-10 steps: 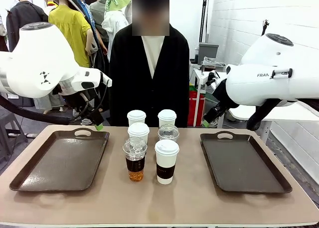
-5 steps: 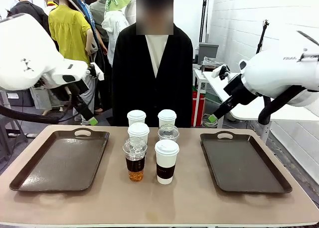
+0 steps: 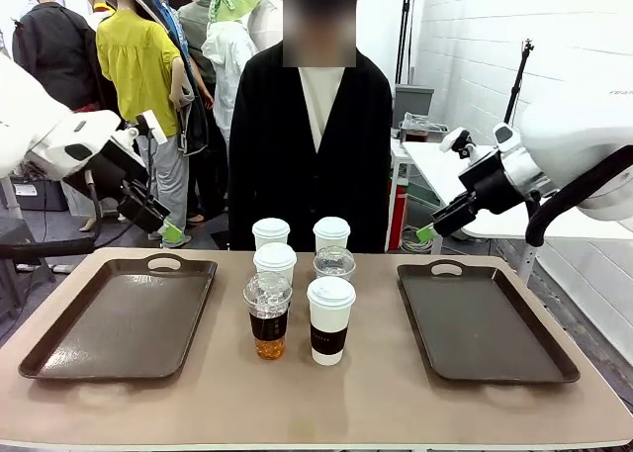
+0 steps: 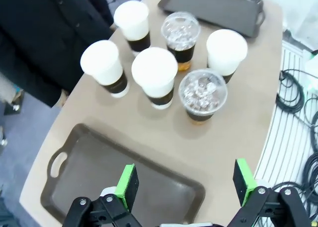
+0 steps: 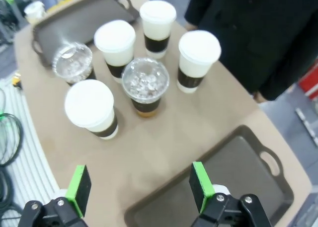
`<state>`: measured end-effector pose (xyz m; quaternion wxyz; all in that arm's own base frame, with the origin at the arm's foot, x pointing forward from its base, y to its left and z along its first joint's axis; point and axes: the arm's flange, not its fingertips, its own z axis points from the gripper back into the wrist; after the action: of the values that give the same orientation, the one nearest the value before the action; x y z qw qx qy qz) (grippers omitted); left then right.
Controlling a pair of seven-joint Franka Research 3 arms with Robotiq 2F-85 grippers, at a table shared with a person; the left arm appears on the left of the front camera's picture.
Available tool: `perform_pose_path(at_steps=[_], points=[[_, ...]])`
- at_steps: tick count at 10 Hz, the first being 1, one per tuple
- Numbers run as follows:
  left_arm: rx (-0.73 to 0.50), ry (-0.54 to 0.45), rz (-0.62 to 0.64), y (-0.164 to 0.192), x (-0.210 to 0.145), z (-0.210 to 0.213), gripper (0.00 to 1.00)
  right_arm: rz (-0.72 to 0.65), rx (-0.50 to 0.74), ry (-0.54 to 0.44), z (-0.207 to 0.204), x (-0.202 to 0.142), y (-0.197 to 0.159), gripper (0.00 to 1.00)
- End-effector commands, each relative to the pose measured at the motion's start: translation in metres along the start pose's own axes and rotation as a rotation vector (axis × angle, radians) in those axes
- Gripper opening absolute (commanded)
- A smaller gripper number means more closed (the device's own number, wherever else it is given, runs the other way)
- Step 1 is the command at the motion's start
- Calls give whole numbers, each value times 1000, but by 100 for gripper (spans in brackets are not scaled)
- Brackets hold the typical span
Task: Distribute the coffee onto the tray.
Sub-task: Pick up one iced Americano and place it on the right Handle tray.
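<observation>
1. Left fingers [image 4: 128, 185]: spread wide, with the green pads well apart and nothing gripped. They hang in the air above the left tray [image 4: 94, 162]. In the front view they sit over the far, handle end of that tray.

2. Right fingers [image 5: 201, 185]: spread wide, nothing gripped. They hang in the air above the bench [image 3: 297, 403], over the far, handle end of the right tray [image 3: 485, 318]. A corner of this tray lies below the pads in the right wrist view.

3. The coffee [image 3: 275, 262]: six cups stand upright in a tight group at the bench centre, between the two trays and apart from both.
   - Far row: two white paper cups [image 3: 271, 232] with white lids and dark sleeves.
   - Middle row: a white paper cup on the left and a clear cup [image 3: 334, 264] with a domed lid on the right.
   - Near row: a second clear cup holding amber liquid on the left and a white paper cup on the right.

4. A person [image 3: 307, 145] in a dark jacket over a white top stands at the far edge of the bench, directly behind the cups.
</observation>
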<state>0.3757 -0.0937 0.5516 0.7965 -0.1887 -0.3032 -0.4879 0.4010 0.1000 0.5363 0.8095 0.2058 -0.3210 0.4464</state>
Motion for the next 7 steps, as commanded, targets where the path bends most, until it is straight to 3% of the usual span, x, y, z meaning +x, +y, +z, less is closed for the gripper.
perform_pose_path(at_steps=[1, 7], points=[[-62, -69, 7, 9, -13, -6, 100, 10, 60, -50, -11, -11, -8, 100], [-48, -62, 26, 8, -13, -4, 100, -3, 49, -51, -9, -8, -4, 100]])
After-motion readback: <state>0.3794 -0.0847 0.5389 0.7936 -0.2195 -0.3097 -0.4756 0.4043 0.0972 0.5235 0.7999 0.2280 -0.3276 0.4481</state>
